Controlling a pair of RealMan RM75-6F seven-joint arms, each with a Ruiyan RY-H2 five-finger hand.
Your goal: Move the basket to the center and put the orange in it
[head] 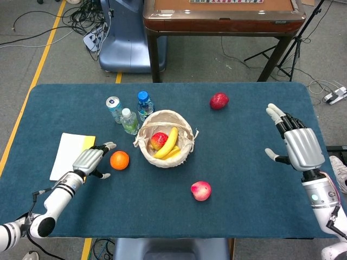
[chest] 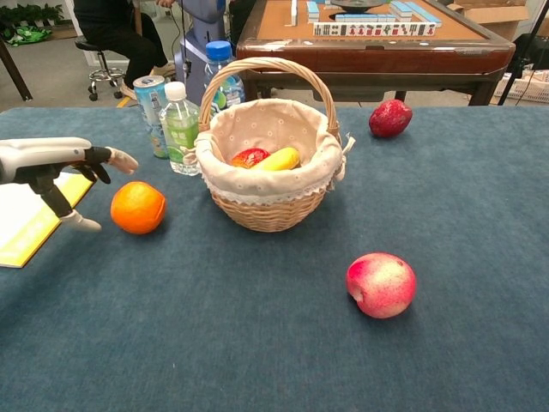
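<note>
My left hand (head: 92,161), fingers spread and holding nothing, hovers just beside the orange (head: 119,160) near the wicker basket (head: 187,142); my right hand (head: 299,147) hangs open, well apart.

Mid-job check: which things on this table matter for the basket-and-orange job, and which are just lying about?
Job: basket, orange, left hand open beside the orange.

Lying about: dark red fruit, pink apple, can, two bottles, yellow booklet, banana and red fruit in the basket.

Cut off and hidden, from my seat

My chest view crops the left robot hand (chest: 51,176) and yellow booklet (chest: 30,215); basket (head: 164,138) lining hides the fruit's lower parts.
</note>
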